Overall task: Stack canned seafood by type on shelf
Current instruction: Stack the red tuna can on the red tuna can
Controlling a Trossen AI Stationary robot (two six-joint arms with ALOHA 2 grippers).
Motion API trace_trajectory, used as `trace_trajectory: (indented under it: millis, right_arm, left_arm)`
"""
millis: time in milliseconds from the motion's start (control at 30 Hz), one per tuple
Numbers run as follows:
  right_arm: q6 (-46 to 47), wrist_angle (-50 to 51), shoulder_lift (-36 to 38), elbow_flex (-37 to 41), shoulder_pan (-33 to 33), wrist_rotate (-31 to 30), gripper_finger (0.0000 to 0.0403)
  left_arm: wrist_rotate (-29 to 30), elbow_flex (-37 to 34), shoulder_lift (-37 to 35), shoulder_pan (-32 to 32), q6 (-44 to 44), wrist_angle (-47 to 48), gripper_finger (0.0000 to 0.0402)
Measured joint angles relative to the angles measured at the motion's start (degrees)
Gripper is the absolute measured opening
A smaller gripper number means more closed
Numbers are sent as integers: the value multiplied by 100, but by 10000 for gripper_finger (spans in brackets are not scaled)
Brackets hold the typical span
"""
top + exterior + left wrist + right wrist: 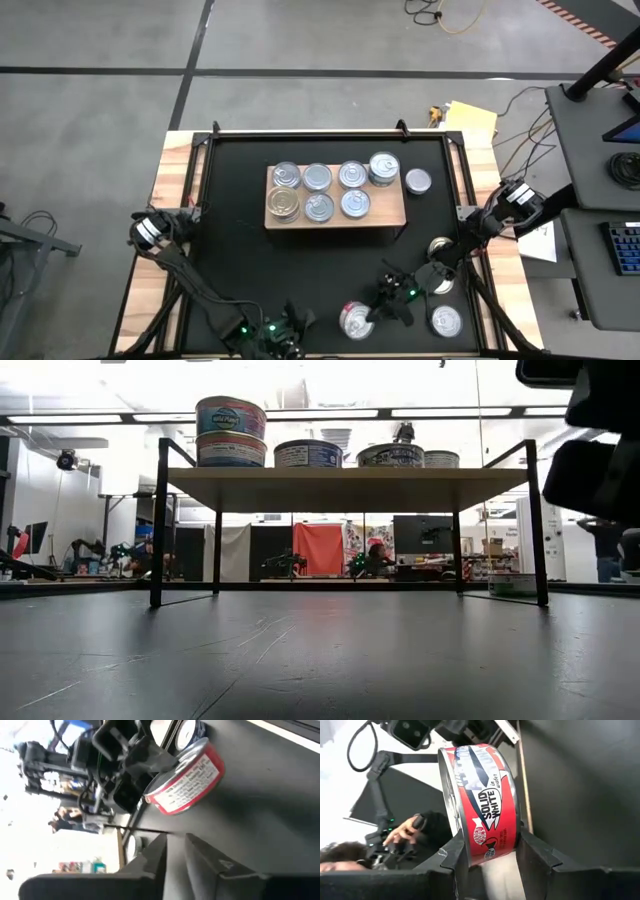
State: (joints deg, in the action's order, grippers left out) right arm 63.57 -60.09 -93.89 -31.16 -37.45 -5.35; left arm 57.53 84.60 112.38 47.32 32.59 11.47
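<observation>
Right gripper (487,852) clamps red-labelled round metal tin (480,800) (lid up, axis roughly upright); high view alone shows near-right spot. Left gripper (175,852) fingers nearly together, empty.

Robotics lab: concrete floor (100,40), floor cables (445,15), monitors (422,532).

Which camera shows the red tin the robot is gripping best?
Right wrist view: the red tin fills it, label readable, between the fingers. Left wrist shows it farther off; high view only its lid; low view nothing.

the left gripper (283,337) is half cut off by the high view's bottom edge.
</observation>
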Motion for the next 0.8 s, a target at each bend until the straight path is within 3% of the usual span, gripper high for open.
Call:
trace_trajectory:
  millis: [433,600,800]
  right_arm:
    - [582,64,0,-525,424,678,124]
    - [699,373,0,-641,586,918,124]
    - [712,651,-4,-853,676,1256,124]
  left_arm:
    - [86,0,9,-23,2059,-859,247]
    - [157,0,11,-37,2677,-1150,266]
    - [-36,0,12,-71,2775,-1145,262]
